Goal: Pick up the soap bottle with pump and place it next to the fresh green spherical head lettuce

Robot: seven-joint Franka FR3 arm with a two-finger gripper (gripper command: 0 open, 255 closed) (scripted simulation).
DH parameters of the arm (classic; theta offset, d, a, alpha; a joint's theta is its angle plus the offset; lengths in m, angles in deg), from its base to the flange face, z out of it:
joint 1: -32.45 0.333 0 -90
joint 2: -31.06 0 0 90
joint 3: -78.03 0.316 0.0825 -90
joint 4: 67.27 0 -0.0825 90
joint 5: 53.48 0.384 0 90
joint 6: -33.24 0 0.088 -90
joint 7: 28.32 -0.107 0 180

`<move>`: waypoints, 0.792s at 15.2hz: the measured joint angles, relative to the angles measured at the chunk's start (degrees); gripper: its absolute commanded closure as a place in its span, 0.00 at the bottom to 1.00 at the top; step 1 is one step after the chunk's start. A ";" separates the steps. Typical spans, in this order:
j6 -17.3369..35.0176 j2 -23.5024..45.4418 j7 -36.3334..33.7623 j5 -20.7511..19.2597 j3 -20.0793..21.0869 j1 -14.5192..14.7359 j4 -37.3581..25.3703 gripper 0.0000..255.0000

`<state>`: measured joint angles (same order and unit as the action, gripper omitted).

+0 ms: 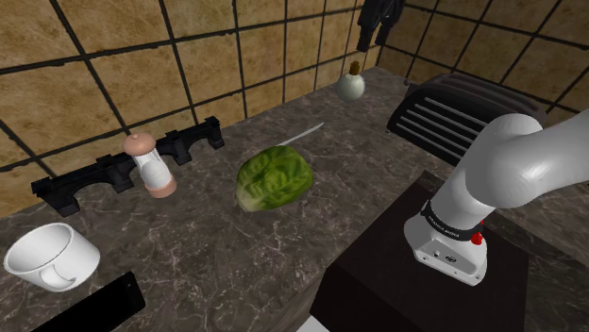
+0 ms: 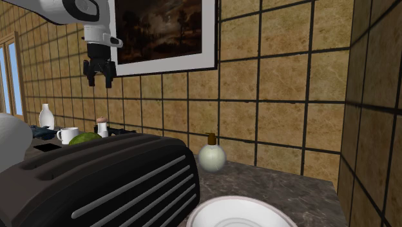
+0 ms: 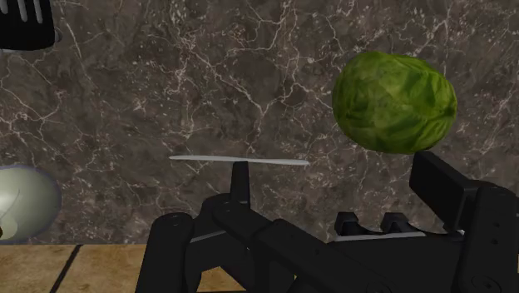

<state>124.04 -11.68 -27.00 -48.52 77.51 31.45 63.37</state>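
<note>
Shoulder view, approach stage: soap bottle (image 1: 351, 85) upright by the wall (image 1: 189, 57), well apart from the lettuce (image 1: 275, 179).
Gripper (image 2: 100, 82) way up high, spread wide, holding nothing; next up, probably dropping over that bottle and squeezing.

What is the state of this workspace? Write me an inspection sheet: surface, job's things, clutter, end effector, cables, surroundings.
Surface: dark veined stone counter, no spills seen.
Job's things: pale round soap bottle with a brown pump, upright near the wall; green lettuce mid-counter, well apart from the bottle.
Clutter: black toaster; white mug standing upright; pale grinder; black rack; white plate; thin white strip.
End effector: open, empty, high above the counter.
Cables: nothing seen.
Surroundings: tan tiles on the wall; framed dark painting.
</note>
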 measured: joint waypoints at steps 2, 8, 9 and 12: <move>0.35 0.41 0.49 -0.30 -0.44 -0.17 0.01 0.00; 5.56 6.57 6.14 -3.38 -5.41 -2.08 -0.20 0.00; 6.57 7.36 7.25 -3.90 -6.39 -2.47 0.12 0.00; 9.69 11.77 10.31 -5.05 -9.09 -3.33 -0.89 0.00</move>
<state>133.73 0.09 -16.69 -53.57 68.42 28.13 62.48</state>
